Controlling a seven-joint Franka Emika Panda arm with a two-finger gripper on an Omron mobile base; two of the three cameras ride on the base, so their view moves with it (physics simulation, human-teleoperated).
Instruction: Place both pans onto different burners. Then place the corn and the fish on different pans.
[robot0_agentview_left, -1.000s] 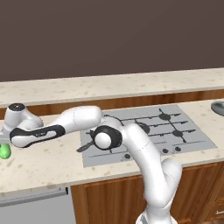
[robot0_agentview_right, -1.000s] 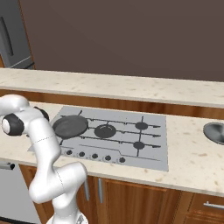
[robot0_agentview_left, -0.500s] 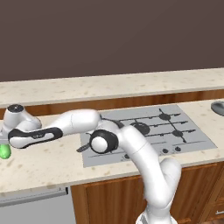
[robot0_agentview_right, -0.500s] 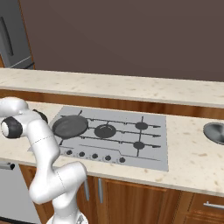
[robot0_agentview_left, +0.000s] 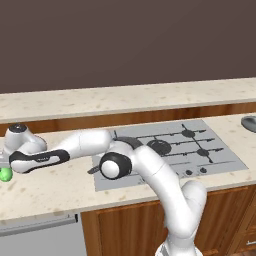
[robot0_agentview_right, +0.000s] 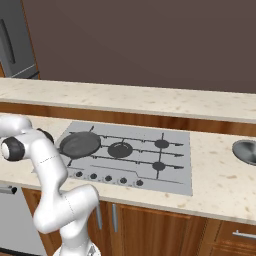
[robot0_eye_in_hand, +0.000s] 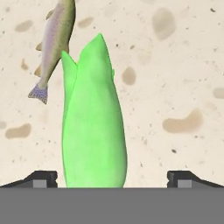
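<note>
We find the hob (robot0_agentview_right: 150, 150) mid-counter.
On it sits a skillet (robot0_agentview_right: 80, 144); corn (robot0_agentview_left: 5, 174) and fish (robot0_eye_in_hand: 54, 43) lie far left of it, side by side.
</note>
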